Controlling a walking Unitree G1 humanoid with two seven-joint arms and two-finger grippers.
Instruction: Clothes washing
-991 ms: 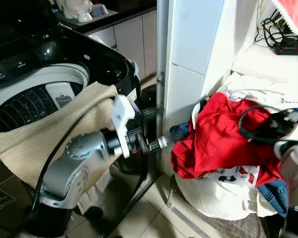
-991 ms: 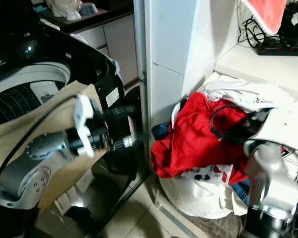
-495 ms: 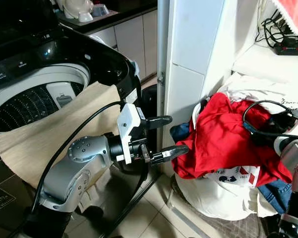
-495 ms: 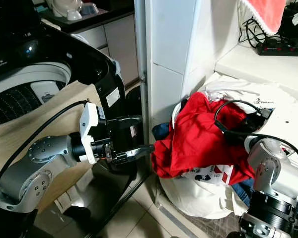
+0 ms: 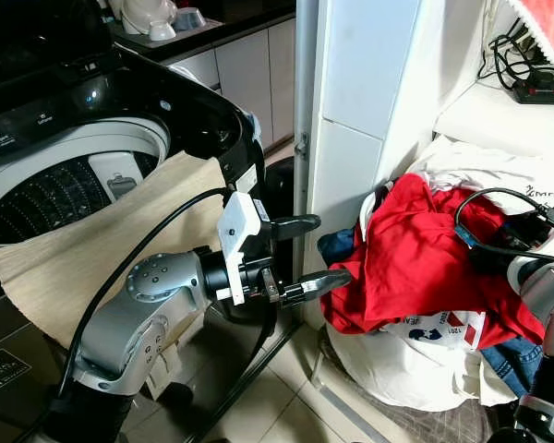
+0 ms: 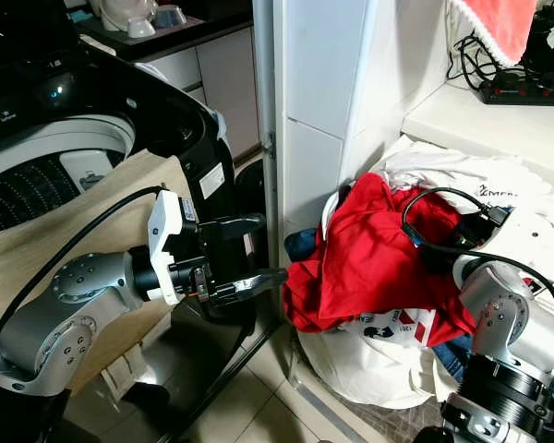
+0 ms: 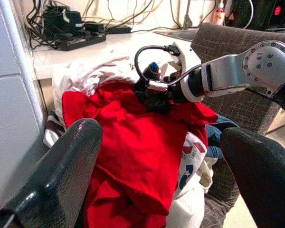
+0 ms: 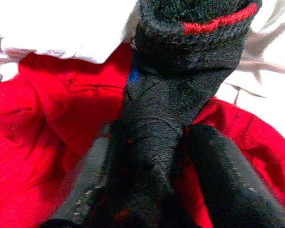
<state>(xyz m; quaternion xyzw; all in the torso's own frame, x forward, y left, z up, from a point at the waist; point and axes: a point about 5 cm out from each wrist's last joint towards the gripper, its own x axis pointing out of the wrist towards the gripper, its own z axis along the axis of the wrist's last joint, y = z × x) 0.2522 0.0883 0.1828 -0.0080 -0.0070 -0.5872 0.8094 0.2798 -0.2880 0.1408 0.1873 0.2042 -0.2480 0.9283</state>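
Observation:
A red garment lies on top of a pile of laundry, with white clothes behind it and a white bag under it. My left gripper is open, its lower fingertip just short of the red garment's edge. Its two black fingers frame the pile in the left wrist view. My right gripper rests on the pile, its fingers apart on either side of a black sock with a red stripe. The washing machine's drum stands open at my left, and a beige cloth hangs over its rim.
A white tiled pillar stands between the machine and the pile. A ledge behind the pile carries a power strip with cables. A grey chair is at the near side of the pile. Tiled floor lies below.
My left wrist has hardly moved, and both fingers still show spread apart toward the red garment. The right arm has sunk slightly on the pile. The view has shifted a little.

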